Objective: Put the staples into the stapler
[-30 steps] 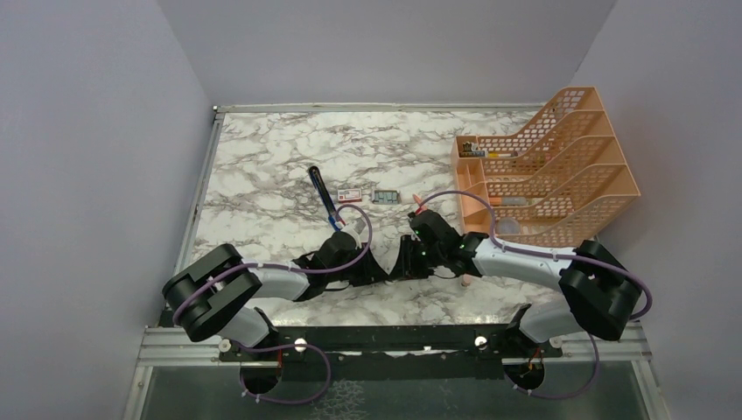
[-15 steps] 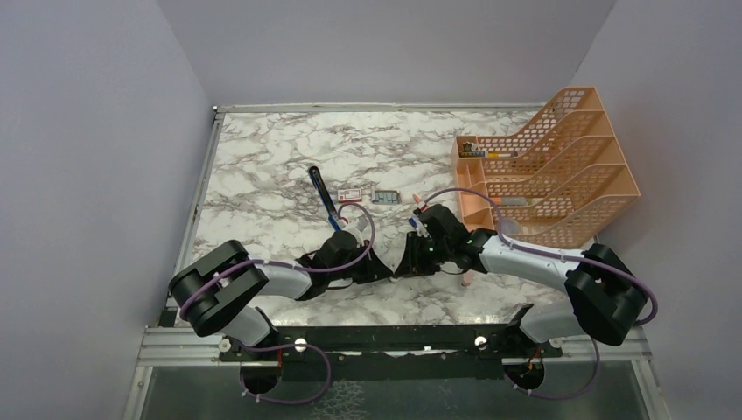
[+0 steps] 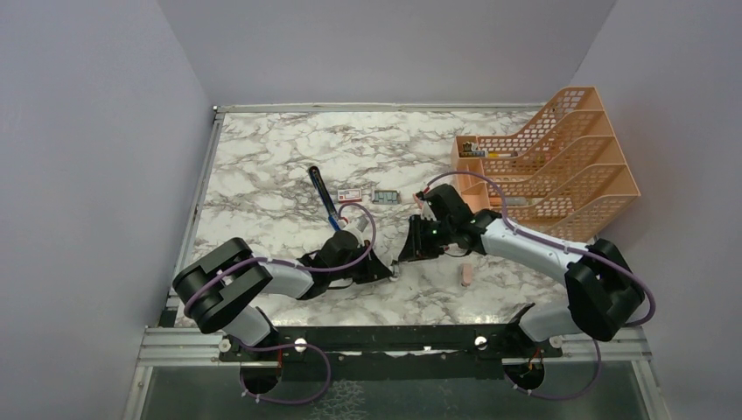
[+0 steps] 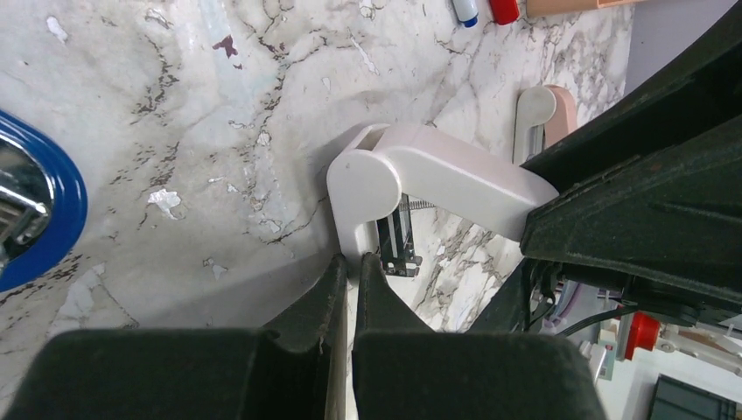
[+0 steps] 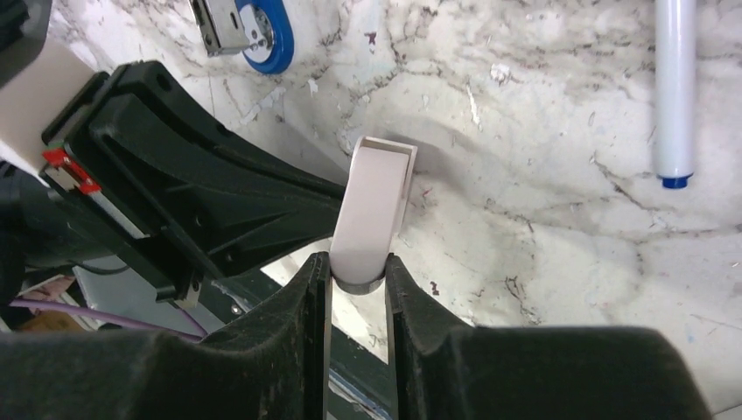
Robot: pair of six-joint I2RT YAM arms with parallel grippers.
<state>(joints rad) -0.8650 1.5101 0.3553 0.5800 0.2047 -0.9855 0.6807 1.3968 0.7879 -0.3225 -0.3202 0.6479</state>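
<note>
Loading seemingly not begun: all the fuss was over the opened white stapler.
The right gripper (image 5: 354, 262) pinched it; the left gripper (image 4: 352, 262) had its fingers pressed together at its end. A blue and black tool lay left of centre, long axis upper left to lower right, staples (image 3: 385, 197) just right. Next, likely: fetch a strip.

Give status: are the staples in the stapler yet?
Done: stapler looks open; staple box and tray lie apart from it. In hand: right gripper clamps one arm of the white stapler; left gripper is shut, tips at it. Remaining: loading the staples.
</note>
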